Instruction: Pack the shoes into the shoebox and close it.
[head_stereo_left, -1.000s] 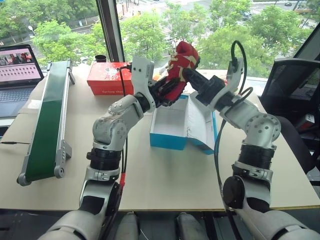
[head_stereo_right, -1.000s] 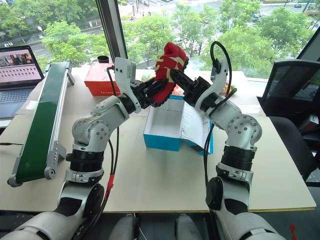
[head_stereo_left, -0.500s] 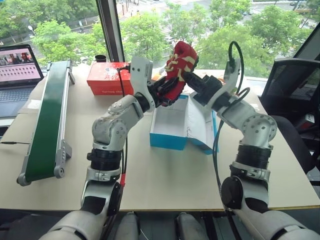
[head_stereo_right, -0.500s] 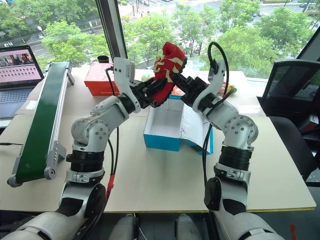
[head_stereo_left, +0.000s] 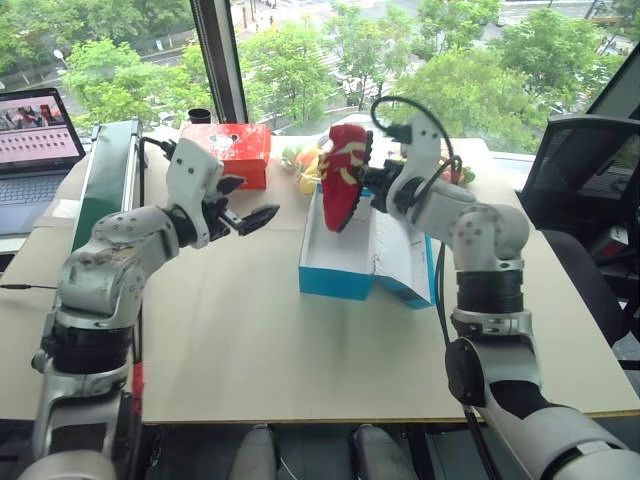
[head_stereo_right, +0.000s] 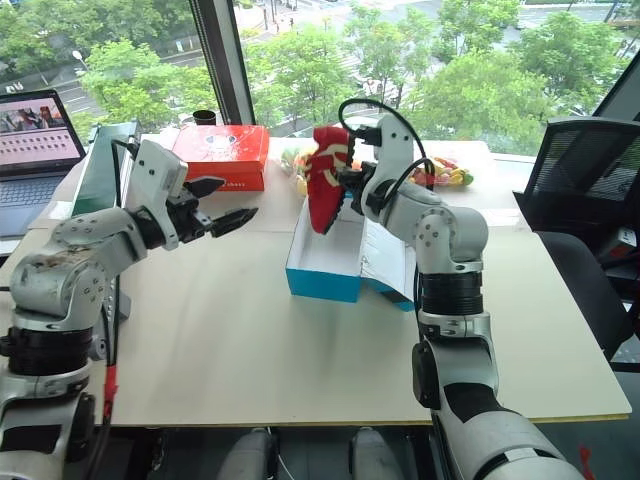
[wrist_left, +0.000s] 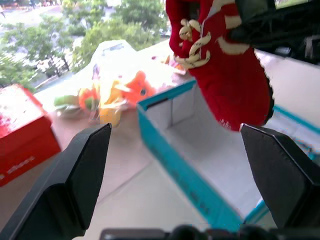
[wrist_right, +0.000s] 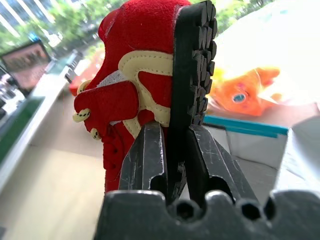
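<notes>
Two black fingers (wrist_left: 75, 180) of the left gripper (wrist_left: 180, 175) stand wide apart. Between them lies the open light-blue cardboard shoebox (wrist_left: 165, 165) with its white inside. A small red shoe (wrist_left: 227, 85) with yellowish laces hangs over it, toe down. Bagged orange and yellow toys (wrist_left: 117, 90) sit beside the shoebox, a red box (wrist_left: 20, 135) farther off.

The left gripper (head_stereo_left: 255, 213) hung spread wide, empty, arm bent out leftward. The right gripper (wrist_right: 171, 145) had its fingers clamped, wrist angled downward.
</notes>
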